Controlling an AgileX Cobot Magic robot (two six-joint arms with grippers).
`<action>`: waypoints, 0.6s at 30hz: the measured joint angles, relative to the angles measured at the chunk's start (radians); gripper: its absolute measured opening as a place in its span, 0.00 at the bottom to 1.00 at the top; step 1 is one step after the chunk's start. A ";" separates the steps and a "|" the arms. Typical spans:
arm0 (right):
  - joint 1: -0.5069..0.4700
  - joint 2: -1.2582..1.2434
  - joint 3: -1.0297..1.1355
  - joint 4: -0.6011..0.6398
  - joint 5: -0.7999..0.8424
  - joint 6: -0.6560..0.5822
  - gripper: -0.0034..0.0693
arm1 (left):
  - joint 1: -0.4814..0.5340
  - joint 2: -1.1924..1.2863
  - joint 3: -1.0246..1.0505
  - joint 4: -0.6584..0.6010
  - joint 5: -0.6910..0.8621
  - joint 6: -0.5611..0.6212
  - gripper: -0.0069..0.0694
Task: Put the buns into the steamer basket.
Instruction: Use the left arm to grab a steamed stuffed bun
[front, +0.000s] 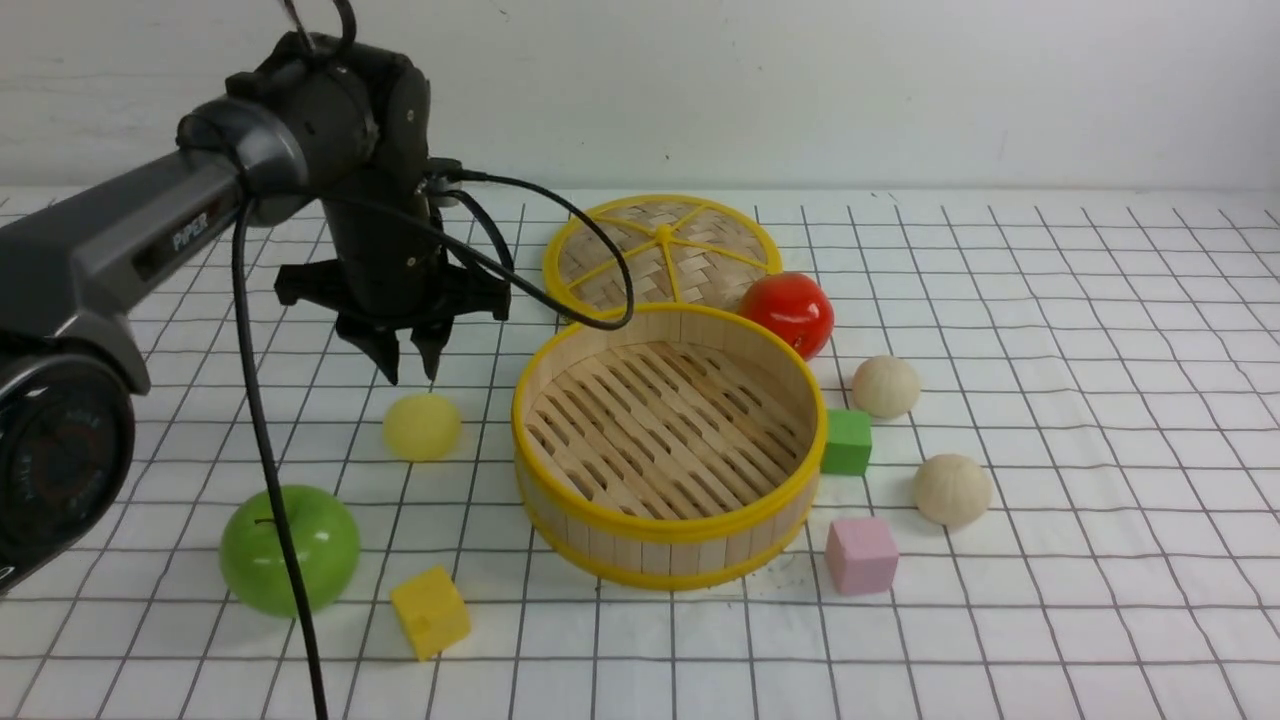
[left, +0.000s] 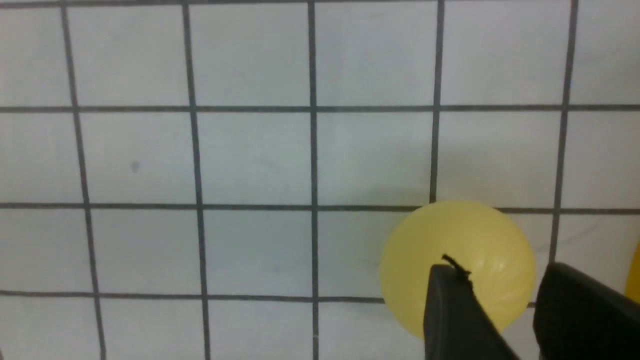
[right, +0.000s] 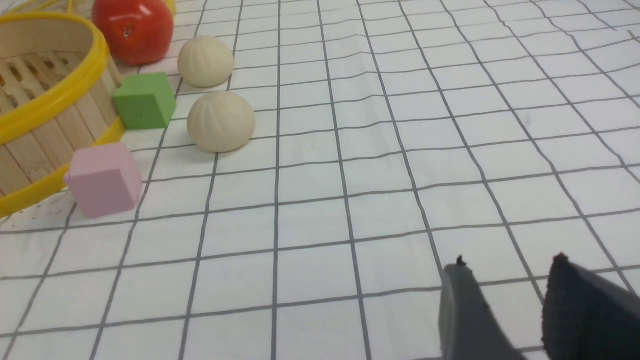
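Bamboo first: the basket (front: 650, 556) is a round, shallow tub with a slatted floor, a wall of upright wooden strips and smooth yellow rims. It stands mid-table on a white cloth (front: 1100, 600) ruled in a dark grid.

All three buns lie on the cloth outside it. The yellow bun (front: 422, 427) is a matte, pale ball to the basket's left. My left pincer (front: 412, 377) hangs just above it, clear of it, with the fingers narrowly parted and nothing between them. The far cream bun (front: 885, 386) and the near cream bun (front: 952, 489) sit to the basket's right, both dull beige with faint ridges.

My right pincer (right: 510, 262) shows only in its own wrist view. It is low over bare cloth, well apart from those two, with the jaws parted and empty.

Clutter crowds the basket:
- A flat woven lid (front: 700, 250) with yellow spokes lies behind it.
- A glossy red tomato (front: 790, 313) is at its right rear.
- A green cube (front: 846, 441) is tight against its right wall, between basket and cream buns.
- A pink cube (front: 861, 556) is near its front right.
- A shiny green apple (front: 320, 545) and a yellow cube (front: 430, 611) sit front left.

The left arm's black cable (front: 250, 400) drapes across the green apple in the front view.
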 joint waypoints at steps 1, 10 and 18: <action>0.000 0.000 0.000 0.000 0.000 0.000 0.38 | 0.000 0.004 0.000 -0.005 -0.001 -0.001 0.40; 0.000 0.000 0.000 0.000 0.000 0.000 0.38 | 0.000 0.089 0.000 -0.017 -0.007 -0.020 0.40; 0.000 0.000 0.000 0.000 0.000 0.000 0.38 | 0.000 0.089 -0.005 -0.060 0.011 0.020 0.14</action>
